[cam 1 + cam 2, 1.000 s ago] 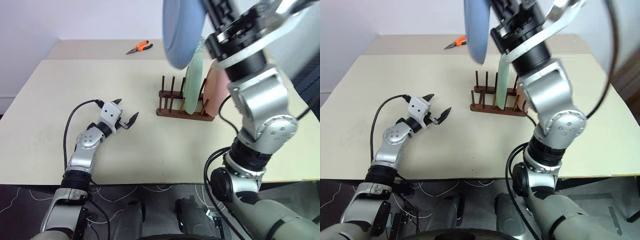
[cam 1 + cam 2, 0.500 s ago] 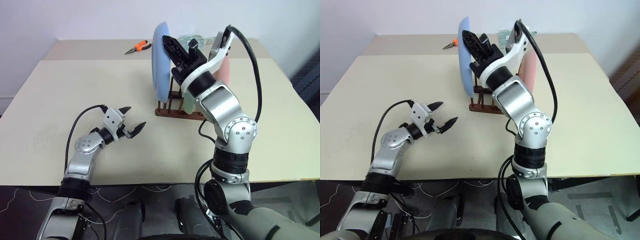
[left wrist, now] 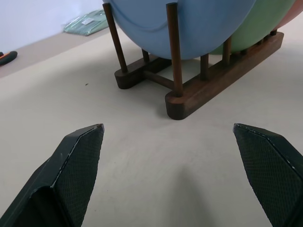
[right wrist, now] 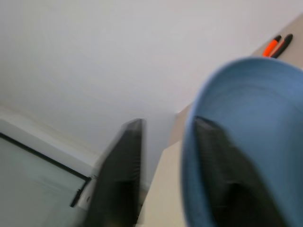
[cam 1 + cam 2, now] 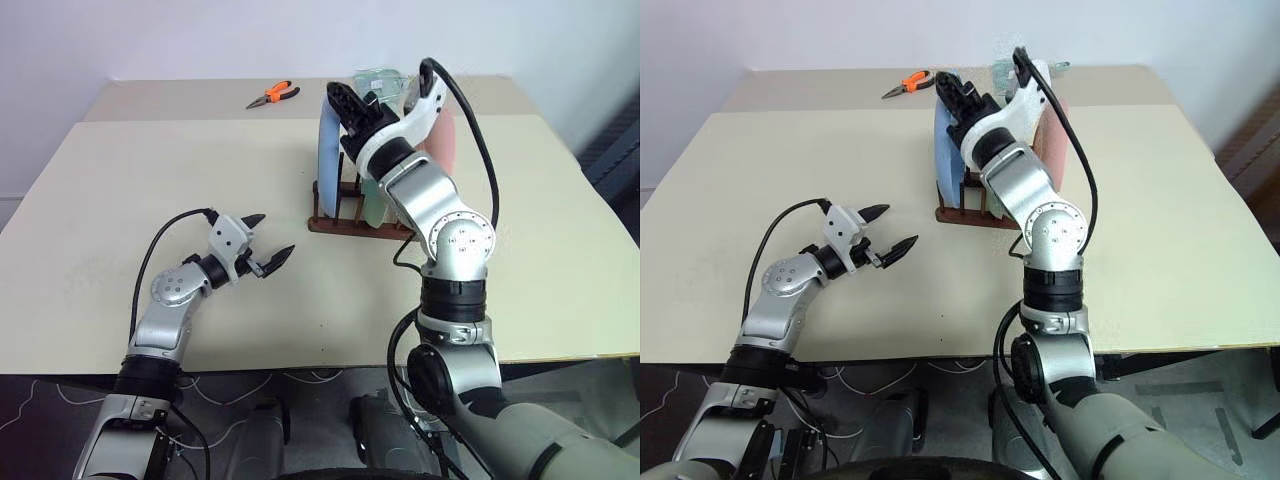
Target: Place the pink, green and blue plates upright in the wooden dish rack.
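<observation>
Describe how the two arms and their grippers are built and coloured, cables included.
Both arms are silver-grey metal with black joint rings. Each ends in a white wrist block; the left gripper and right gripper each have two black pointed fingers with textured pads. A black cable loops outside each forearm.

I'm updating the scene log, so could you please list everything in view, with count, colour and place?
blue plate: 1, light blue, upright at rack's left end
green plate: 1, mint, upright, middle
pink plate: 1, salmon, upright, right end
wooden dish rack: 1, dark brown, table centre
pliers: 1, orange-handled, far side
green packet: 1, far edge
table: 1, beige
left tool: open, above the table left of rack
right tool: opened, at blue plate's top
</observation>
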Motion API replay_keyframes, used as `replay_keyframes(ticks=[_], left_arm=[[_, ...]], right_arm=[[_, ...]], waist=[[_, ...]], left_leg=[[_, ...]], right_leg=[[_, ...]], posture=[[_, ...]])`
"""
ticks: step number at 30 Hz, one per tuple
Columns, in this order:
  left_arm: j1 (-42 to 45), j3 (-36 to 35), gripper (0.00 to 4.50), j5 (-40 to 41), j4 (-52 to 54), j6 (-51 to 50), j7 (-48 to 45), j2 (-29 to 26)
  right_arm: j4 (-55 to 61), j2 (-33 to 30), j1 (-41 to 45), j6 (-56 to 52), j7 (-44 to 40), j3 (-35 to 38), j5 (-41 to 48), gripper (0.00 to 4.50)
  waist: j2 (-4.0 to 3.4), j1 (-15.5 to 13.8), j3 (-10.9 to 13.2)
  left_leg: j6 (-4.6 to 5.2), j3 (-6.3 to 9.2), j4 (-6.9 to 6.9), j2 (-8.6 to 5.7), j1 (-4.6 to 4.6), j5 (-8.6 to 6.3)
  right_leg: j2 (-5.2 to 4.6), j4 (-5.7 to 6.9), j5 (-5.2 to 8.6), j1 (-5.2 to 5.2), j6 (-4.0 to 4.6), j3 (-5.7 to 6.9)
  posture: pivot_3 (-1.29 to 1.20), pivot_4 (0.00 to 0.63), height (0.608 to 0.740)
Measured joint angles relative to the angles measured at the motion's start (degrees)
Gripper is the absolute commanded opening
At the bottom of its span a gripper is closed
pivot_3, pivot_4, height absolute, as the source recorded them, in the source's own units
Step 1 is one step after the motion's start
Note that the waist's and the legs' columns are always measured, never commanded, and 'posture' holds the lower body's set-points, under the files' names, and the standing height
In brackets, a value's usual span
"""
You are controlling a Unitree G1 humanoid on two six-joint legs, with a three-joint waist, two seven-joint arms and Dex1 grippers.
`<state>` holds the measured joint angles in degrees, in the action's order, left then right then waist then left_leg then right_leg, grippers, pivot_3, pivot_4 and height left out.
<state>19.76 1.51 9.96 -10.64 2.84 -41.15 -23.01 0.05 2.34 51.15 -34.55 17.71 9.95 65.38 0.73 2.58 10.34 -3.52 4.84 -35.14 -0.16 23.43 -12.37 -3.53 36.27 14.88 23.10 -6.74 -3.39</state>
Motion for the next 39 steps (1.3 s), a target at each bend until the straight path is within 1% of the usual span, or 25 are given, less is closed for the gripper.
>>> replay_keyframes(ticks=[4,6,8,12,13,15,18,20,22,23,26,28,29,31,35,39], left_arm=[[-0.13,0.02,4.50,-0.01,0.27,-0.06,0.00,0.02],[-0.86,0.02,4.50,-0.02,0.65,-0.06,0.06,0.03],[-1.56,0.03,4.50,-0.03,0.66,-0.20,0.09,0.06],[-1.61,0.12,4.50,-0.28,0.68,-0.24,0.11,0.47],[-1.55,0.37,4.50,-0.37,0.73,-0.22,0.12,0.71],[-1.50,0.93,4.50,-0.67,0.64,-0.15,0.17,0.75],[-1.20,1.00,4.50,-1.24,-0.05,0.29,0.83,0.41],[-1.15,0.46,4.50,-1.50,-0.84,0.45,1.46,-0.11],[-0.99,-0.40,4.50,-1.89,-2.18,0.50,2.03,-0.68],[-1.05,-0.56,4.50,-2.00,-2.50,0.77,2.12,-0.83],[-1.53,-0.63,4.50,-2.66,-3.75,2.43,2.24,-1.92],[-3.02,-1.31,4.50,-3.04,-5.28,3.03,2.06,-4.55],[-3.58,-2.00,4.50,-3.03,-5.28,3.43,1.93,-5.02],[-4.07,-2.21,4.50,-3.17,-4.94,3.45,1.49,-5.90],[-6.56,-2.39,4.50,-3.01,-1.93,2.73,1.02,-6.80],[-8.65,-2.84,4.50,-2.72,1.03,1.64,1.70,-7.02]], right_arm=[[0.39,-4.08,1.80,-0.09,-4.84,-2.08,-6.21,2.81],[2.69,-7.61,1.80,-0.69,-8.30,-3.22,-8.50,2.81],[5.15,-10.67,1.81,-1.55,-10.23,-2.92,-9.58,2.81],[7.44,-14.14,1.41,-3.36,-12.47,-0.43,-9.43,2.81],[8.28,-15.86,0.74,-3.58,-13.55,-0.19,-9.66,2.81],[11.89,-21.83,-2.19,-3.29,-18.11,0.54,-11.14,2.81],[15.84,-33.21,-8.89,-0.35,-24.82,4.88,-16.13,2.81],[15.50,-40.16,-14.57,1.77,-27.78,7.34,-21.68,2.81],[13.27,-44.45,-21.18,4.14,-31.14,9.44,-26.67,2.81],[12.13,-45.44,-24.37,4.99,-32.59,10.05,-28.41,2.81],[9.23,-48.46,-37.58,8.92,-40.17,10.65,-33.44,2.81],[8.16,-48.55,-46.56,12.15,-45.91,8.17,-36.69,2.81],[6.87,-48.17,-48.47,13.12,-48.06,6.53,-37.70,2.81],[5.18,-47.51,-48.21,15.23,-50.94,4.73,-38.95,2.81],[3.66,-47.41,-43.89,19.09,-53.64,4.23,-41.49,2.81],[1.05,-45.60,-41.82,20.89,-55.46,2.94,-42.44,2.81]], waist=[[0.01,-0.09,0.00],[-0.01,-0.12,0.01],[-0.01,-0.10,0.01],[-0.01,-0.10,0.00],[-0.01,-0.11,0.00],[0.01,-0.61,0.01],[0.03,-1.38,0.02],[0.06,-1.73,0.00],[0.05,-1.61,0.00],[0.05,-1.40,0.00],[0.06,-1.52,-0.01],[0.05,-1.18,-0.01],[-0.04,-0.81,0.04],[-0.31,0.01,0.13],[-0.13,0.02,0.10],[-0.04,-0.37,0.08]], left_leg=[[0.00,0.00,0.00,-0.01,0.01,0.00],[0.00,0.00,0.00,-0.01,0.03,0.00],[0.00,0.00,0.01,-0.01,0.03,0.00],[0.00,0.00,0.00,0.00,0.03,0.00],[0.00,-0.01,0.00,-0.01,0.03,0.00],[0.00,0.01,0.00,-0.02,0.10,0.00],[0.00,-0.03,-0.01,-0.07,0.13,-0.01],[0.00,-0.05,-0.02,-0.07,0.11,-0.01],[0.00,-0.12,-0.01,-0.05,0.05,-0.01],[0.00,-0.14,-0.01,-0.02,-0.01,-0.01],[0.01,-0.14,0.01,-0.01,-0.06,-0.01],[0.04,-0.18,0.02,0.00,-0.10,-0.03],[0.04,-0.27,0.00,0.00,-0.11,-0.03],[0.07,-0.52,-0.13,-0.02,-0.19,0.00],[0.07,-0.55,-0.08,0.02,-0.42,0.00],[0.07,-0.53,-0.06,-0.01,-0.30,0.00]], right_leg=[[-0.01,-0.02,0.00,-0.01,0.00,0.00],[-0.02,-0.05,0.00,-0.01,0.00,0.00],[-0.02,-0.06,0.00,-0.01,0.00,0.00],[-0.02,-0.05,0.00,-0.01,0.00,0.00],[-0.03,-0.06,0.00,-0.01,0.00,0.00],[-0.04,-0.16,0.01,-0.02,0.00,0.01],[-0.10,-0.25,0.01,-0.03,-0.02,0.01],[-0.10,-0.26,0.03,-0.06,-0.01,0.00],[-0.08,-0.25,0.10,-0.07,0.12,-0.05],[-0.05,-0.23,0.10,-0.10,0.12,-0.07],[-0.03,-0.24,0.11,-0.18,0.10,-0.10],[-0.02,-0.24,0.12,-0.17,0.10,-0.14],[-0.04,-0.23,0.13,-0.16,0.12,-0.23],[-0.06,-0.21,0.11,-0.17,0.20,-0.51],[-0.01,-0.23,0.15,-0.34,0.17,-0.57],[-0.05,-0.26,0.16,-0.30,0.14,-0.57]], posture=[[0.00,0.150,0.740],[0.00,0.150,0.740],[0.00,0.150,0.740],[0.00,0.150,0.740],[0.00,0.150,0.740],[0.00,0.150,0.740],[0.00,0.150,0.740],[0.00,0.150,0.740],[0.00,0.150,0.740],[0.00,0.150,0.740],[0.00,0.150,0.740],[0.00,0.150,0.740],[0.00,0.150,0.740],[0.00,0.150,0.740],[0.00,0.150,0.740],[0.00,0.150,0.740]])
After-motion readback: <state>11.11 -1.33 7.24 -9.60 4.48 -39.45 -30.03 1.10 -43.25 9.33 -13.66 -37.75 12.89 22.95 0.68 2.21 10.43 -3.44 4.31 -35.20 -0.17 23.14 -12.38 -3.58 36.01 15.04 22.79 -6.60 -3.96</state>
